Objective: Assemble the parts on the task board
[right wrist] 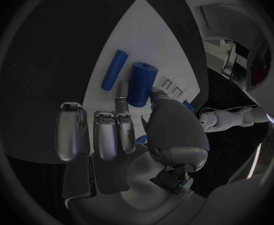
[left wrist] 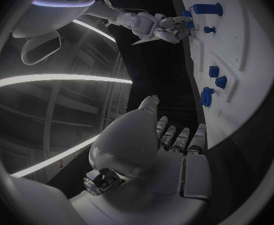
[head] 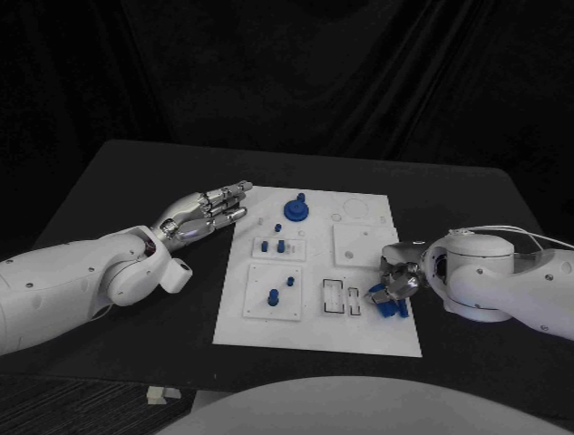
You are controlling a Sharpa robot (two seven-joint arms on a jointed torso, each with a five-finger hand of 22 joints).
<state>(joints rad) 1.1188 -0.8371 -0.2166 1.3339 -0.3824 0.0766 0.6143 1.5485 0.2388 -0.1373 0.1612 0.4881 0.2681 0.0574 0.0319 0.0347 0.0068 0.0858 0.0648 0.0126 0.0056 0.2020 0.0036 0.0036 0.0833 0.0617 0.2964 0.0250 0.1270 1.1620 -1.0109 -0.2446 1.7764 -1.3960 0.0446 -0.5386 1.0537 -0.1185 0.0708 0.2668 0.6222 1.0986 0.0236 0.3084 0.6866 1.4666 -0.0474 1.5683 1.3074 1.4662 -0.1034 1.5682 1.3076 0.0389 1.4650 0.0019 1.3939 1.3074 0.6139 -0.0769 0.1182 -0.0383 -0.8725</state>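
The white task board [head: 365,331] lies mid-table. Several blue parts stand in it: a round knobbed piece [head: 296,211], small pegs [head: 272,244] and a pair lower down [head: 280,290]. My right hand [head: 398,275] is at the board's right edge; thumb and a finger pinch the end of a thick blue cylinder [right wrist: 142,84]. A thinner blue peg [right wrist: 114,70] lies flat on the board beside it. My left hand [head: 209,213] hovers by the board's left edge with fingers stretched out, holding nothing. The left wrist view shows the board [left wrist: 249,60], its blue parts [left wrist: 207,96] and the right hand [left wrist: 165,27].
The board has raised square plates [head: 355,245] and slotted recesses [head: 340,297]. The black table [head: 130,172] surrounds it, with bare surface behind and to both sides. A small white object [head: 164,394] sits on the floor beyond the table's near edge.
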